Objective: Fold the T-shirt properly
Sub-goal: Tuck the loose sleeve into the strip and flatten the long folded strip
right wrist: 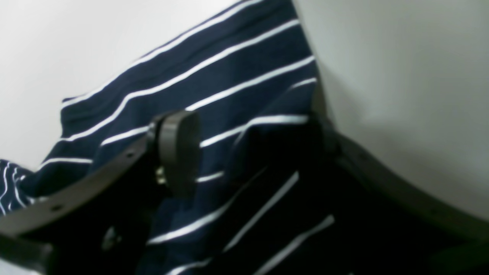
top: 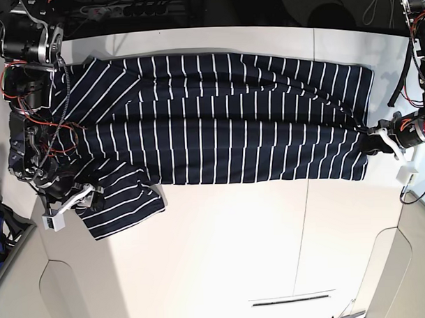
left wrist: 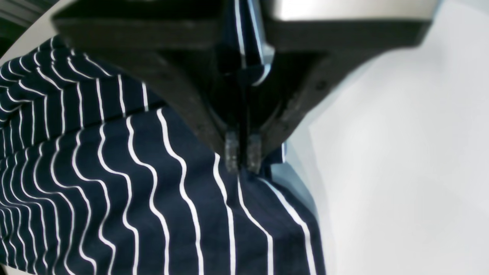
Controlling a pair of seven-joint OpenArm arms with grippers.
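Note:
The T-shirt (top: 218,124), navy with thin white stripes, lies partly folded and rumpled across the white table (top: 236,242). One sleeve (top: 123,200) sticks out toward the front left. My left gripper (top: 370,142) is at the shirt's right edge. In the left wrist view it (left wrist: 242,157) is shut on the T-shirt (left wrist: 153,198), pinching a fold of cloth between its fingertips. My right gripper (top: 93,194) is at the sleeve. In the right wrist view its jaws (right wrist: 248,141) stand wide apart, with the striped cloth (right wrist: 229,76) lying between and over them; one finger (right wrist: 179,149) shows, the other is mostly hidden.
The table's front half (top: 223,270) is bare white with seams. Both arm bases and their cables (top: 29,102) stand at the table's left and right ends.

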